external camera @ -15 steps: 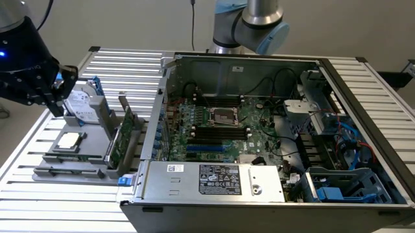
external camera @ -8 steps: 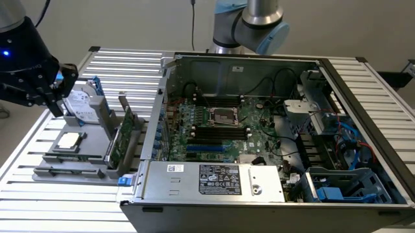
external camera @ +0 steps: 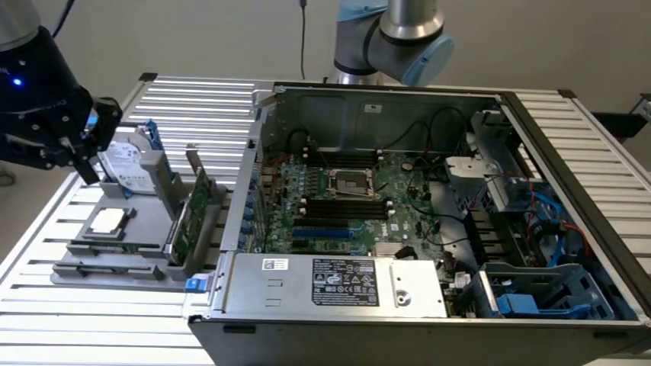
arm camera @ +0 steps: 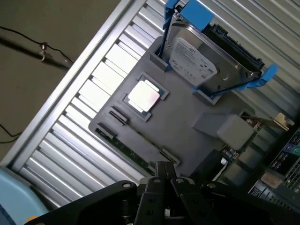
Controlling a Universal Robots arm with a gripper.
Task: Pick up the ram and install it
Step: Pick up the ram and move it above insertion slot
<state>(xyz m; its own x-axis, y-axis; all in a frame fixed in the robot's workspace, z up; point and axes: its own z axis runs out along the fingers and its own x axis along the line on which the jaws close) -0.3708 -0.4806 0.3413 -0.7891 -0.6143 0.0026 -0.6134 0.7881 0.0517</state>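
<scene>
The ram (external camera: pixel 114 247) is a thin green stick set on edge in a slot along the front of the grey parts holder (external camera: pixel 142 221), at the exterior view's left. In the wrist view the ram (arm camera: pixel 133 152) runs along the holder's edge just ahead of my fingertips. My gripper (external camera: pixel 87 169) hangs above the holder's front side, well above the ram. My gripper (arm camera: pixel 163 168) has its fingers together with nothing between them.
On the holder (arm camera: pixel 187 117) also sit a square silver processor chip (arm camera: pixel 143 96), an upright hard drive (arm camera: pixel 206 56) in blue brackets and a taller green expansion card (external camera: pixel 191 210). The open computer case (external camera: pixel 549 152) with its motherboard (external camera: pixel 356 206) fills the exterior view's right.
</scene>
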